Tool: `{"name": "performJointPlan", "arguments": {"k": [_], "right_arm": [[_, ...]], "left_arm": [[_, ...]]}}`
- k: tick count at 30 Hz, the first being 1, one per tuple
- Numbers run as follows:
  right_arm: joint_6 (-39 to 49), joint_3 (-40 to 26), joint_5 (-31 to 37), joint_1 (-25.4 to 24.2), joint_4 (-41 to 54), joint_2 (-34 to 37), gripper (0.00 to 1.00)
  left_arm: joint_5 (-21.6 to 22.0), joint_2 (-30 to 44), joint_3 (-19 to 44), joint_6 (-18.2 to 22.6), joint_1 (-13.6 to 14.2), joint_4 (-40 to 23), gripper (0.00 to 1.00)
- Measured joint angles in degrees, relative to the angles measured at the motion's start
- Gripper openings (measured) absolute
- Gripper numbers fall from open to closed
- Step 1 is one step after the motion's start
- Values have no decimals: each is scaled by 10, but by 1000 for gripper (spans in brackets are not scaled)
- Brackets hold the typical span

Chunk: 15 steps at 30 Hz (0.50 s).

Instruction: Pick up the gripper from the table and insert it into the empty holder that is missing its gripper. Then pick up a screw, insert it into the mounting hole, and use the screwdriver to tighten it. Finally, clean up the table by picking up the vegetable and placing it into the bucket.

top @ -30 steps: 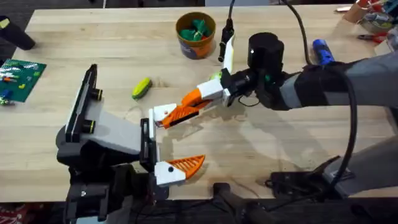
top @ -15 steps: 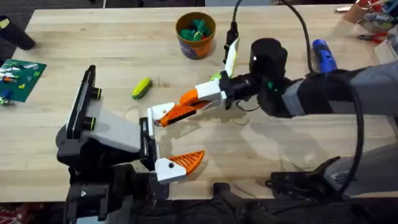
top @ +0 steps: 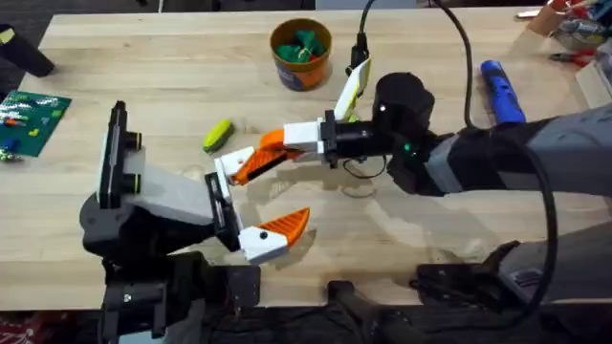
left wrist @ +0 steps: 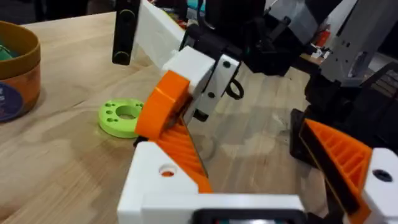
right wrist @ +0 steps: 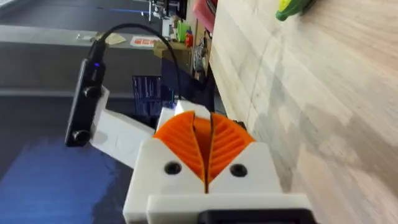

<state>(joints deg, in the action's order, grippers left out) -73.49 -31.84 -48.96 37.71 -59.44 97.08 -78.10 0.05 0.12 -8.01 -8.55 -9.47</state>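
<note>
The first step is in hand: the right gripper [top: 251, 164], its long orange jaws closed on the loose white-based orange wedge gripper [left wrist: 166, 177], holds it at the narrow black crossbar holder [top: 221, 205]. The left gripper [top: 251, 203] stands wide. Next, I judge, the piece must be seated fully. The orange-brown round bucket [top: 300, 59] holds green pieces; the yellow-green toy vegetable [top: 218, 135] lies outside it on the table.

Right end effector [top: 251, 162] farther left.

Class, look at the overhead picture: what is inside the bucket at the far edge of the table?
Inside the bucket lie green toy pieces, heaped together. Whatever lies under them, and the bucket's floor, is covered.
</note>
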Motion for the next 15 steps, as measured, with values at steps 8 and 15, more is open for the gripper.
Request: {"name": "performJointPlan", "arguments": {"k": [8, 15], "right_arm": [[-3, 2, -10, 39, -2, 10, 6], [0, 2, -20, 34, 0, 10, 312]], "left_arm": [[-97, 0, 2, 38, 24, -24, 986], [-106, 0, 2, 46, 24, -26, 986]]}}
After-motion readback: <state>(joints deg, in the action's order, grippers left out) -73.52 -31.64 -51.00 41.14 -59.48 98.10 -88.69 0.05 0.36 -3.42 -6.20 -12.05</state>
